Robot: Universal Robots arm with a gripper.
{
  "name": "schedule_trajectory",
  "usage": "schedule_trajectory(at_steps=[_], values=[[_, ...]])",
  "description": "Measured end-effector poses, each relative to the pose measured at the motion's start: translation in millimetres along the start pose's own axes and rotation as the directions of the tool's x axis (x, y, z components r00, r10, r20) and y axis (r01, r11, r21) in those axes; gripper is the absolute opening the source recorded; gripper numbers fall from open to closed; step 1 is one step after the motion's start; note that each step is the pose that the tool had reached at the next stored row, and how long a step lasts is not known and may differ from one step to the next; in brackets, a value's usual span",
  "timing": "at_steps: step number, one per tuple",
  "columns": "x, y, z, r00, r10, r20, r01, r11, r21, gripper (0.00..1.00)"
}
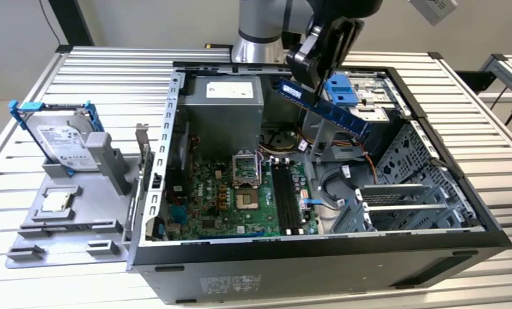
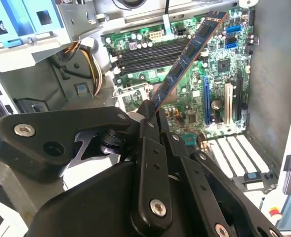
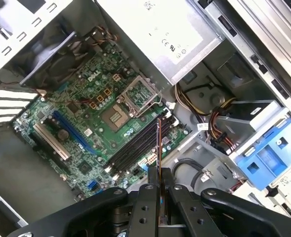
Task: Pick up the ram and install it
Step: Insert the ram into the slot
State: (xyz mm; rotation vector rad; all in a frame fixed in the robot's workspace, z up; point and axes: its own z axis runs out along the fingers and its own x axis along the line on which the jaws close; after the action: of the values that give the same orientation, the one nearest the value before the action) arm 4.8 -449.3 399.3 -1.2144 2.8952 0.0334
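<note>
Second wrist view: gripper (image 2: 150, 112) clamps the middle part of the ram (image 2: 189, 54), seemingly a light, stiff, fragile stick best pinched across its flat faces, motherboard (image 2: 222, 74) beyond.

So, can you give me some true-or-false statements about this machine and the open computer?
1. The black gripper is clamped on a long, thin, dark blue circuit-board stick, the ram. True.
2. The ram is seated in the green motherboard's black slots. False: it hangs tilted above the open grey computer case, and the slots are empty.
3. The silver hard drive in a blue frame stands on the grey tray outside the case. True.
4. The small square silver chip sits on the motherboard. False: it lies on the tray.
</note>
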Motion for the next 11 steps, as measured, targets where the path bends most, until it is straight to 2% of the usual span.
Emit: schedule_trajectory(at_steps=[3,6,11], values=[[0.0,-0.1,0.0,0.9994,0.035,0.0006,-0.035,0.9994,0.0004,0.00],[0.2,-0.1,0.0,0.9972,0.075,0.0014,-0.075,0.9972,0.0007,0.00],[0.3,-0.3,0.0,0.9899,0.142,0.0028,-0.142,0.9899,0.0012,0.00]])
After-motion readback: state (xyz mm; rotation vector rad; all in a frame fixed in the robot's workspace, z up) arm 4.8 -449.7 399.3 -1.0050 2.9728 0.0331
